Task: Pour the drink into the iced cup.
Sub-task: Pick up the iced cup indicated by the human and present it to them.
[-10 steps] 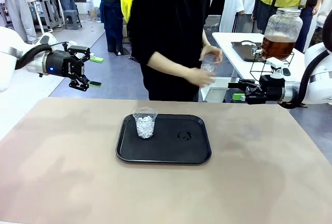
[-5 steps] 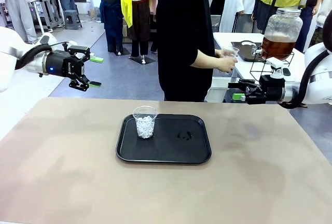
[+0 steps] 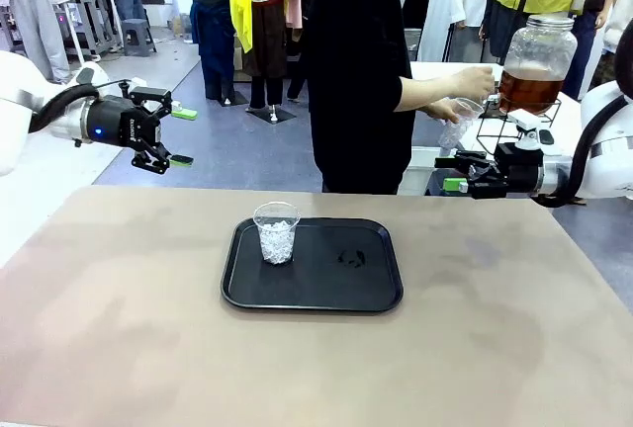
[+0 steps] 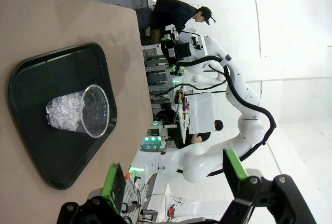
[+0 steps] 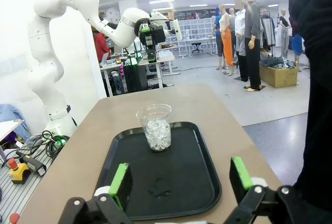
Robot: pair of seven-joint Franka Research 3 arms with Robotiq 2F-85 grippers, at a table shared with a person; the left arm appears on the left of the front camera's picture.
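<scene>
Front view, near to far. A bare tan counter (image 3: 119,328) fills the lower half of the frame. At its centre lies a black rectangular plastic tray (image 3: 376,294), with a small wet mark right of its middle. On the tray's left part stands an upright clear plastic cup of white ice cubes (image 3: 277,233); no drink is in it.

Beyond the counter's far edge, at the frame's left, the left gripper (image 3: 182,137) hangs in the air with its green-padded jaws spread wide and nothing between them. At the frame's right, the right gripper (image 3: 450,174) is likewise spread and empty, pointing toward the middle.

Behind them, a person in a black top (image 3: 356,71) reaches toward the upper right, one hand (image 3: 478,82) raised. Just below that hand a second clear plastic cup (image 3: 457,123) is held at a tilt. The amber-brown drink (image 3: 529,91) sits in the lower part of a lidded glass dispenser jar (image 3: 539,46) on a black wire stand (image 3: 495,130).
</scene>
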